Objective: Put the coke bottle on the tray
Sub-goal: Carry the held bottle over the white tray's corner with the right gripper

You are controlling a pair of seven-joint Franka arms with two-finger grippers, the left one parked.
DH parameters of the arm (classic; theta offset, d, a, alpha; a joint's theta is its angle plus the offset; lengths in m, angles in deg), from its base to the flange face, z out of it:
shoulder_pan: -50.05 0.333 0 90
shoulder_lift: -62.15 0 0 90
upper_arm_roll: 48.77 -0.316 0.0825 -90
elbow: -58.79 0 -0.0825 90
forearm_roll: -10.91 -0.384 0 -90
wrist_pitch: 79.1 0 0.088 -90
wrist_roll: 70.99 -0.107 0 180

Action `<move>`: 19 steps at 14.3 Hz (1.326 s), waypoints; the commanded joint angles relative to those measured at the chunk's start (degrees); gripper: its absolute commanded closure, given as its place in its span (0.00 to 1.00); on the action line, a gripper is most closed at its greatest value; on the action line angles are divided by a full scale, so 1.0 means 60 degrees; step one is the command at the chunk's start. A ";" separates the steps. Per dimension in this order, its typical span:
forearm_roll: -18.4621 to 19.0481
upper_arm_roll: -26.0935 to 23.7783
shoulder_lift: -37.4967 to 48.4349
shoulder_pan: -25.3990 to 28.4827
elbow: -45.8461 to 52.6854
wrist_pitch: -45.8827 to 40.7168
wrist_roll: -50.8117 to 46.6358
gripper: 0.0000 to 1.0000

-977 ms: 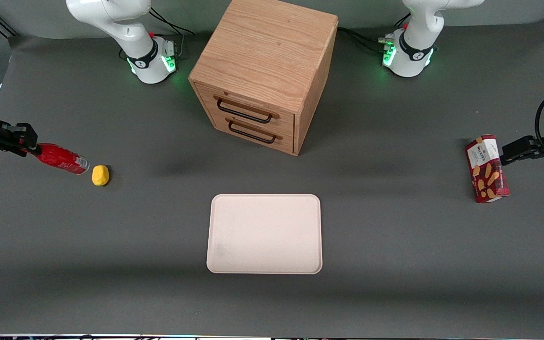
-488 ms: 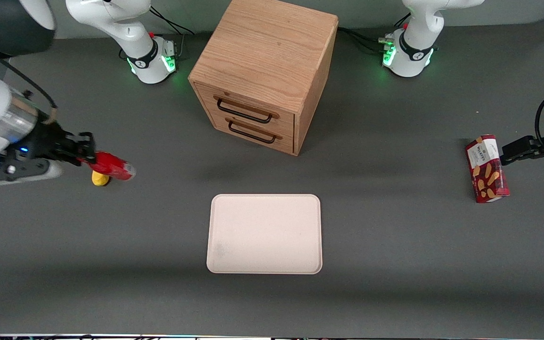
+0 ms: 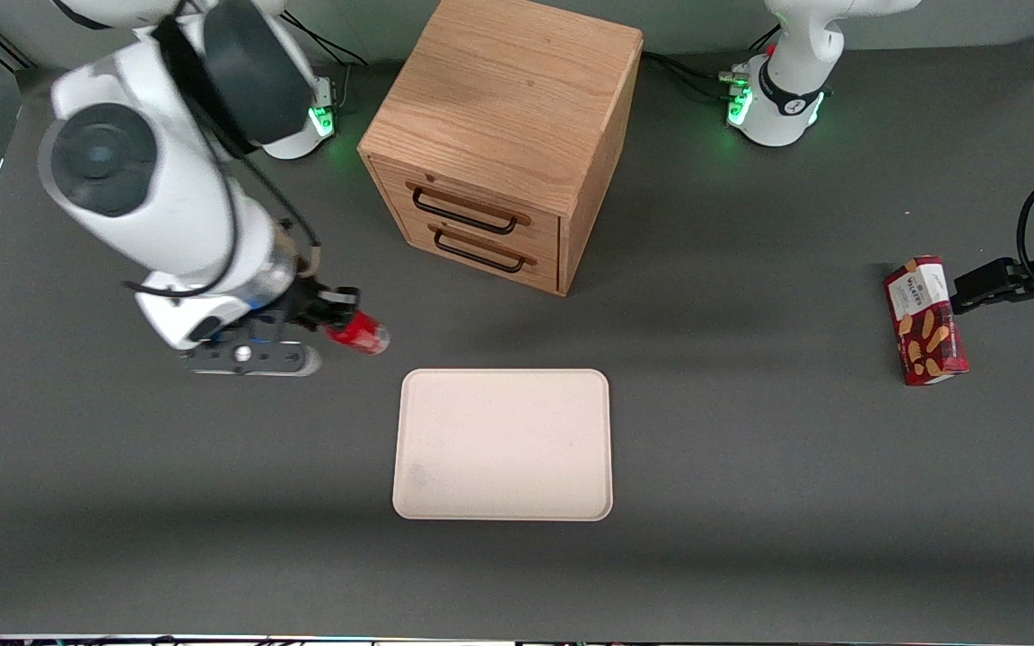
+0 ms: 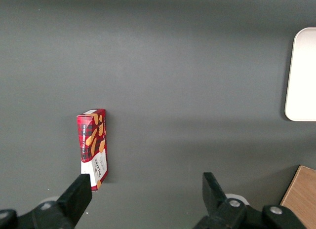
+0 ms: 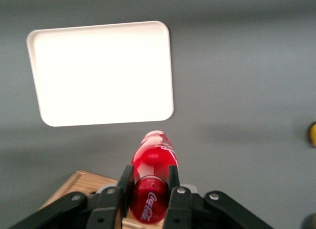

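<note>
A dark grey table (image 3: 750, 467) is carrying a tray (image 3: 503, 444); the gripper (image 3: 335, 321) is hovering nearby, clenching the coke bottle (image 3: 363, 334) between its fingers

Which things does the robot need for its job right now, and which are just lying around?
For the job:
- coke bottle, held off the table in the gripper, not yet over the tray
- tray, nothing on it

Just lying about:
- wooden cabinet
- snack box, toward the parked arm's end
- yellow lump
</note>
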 commanded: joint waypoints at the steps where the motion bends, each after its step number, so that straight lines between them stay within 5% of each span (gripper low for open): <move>1: 0.0080 -0.0003 -0.0614 0.0430 0.0847 0.0315 -0.0951 1.00; 19: 0.0959 0.0525 -0.2680 0.0284 -0.0060 0.3494 -0.0394 1.00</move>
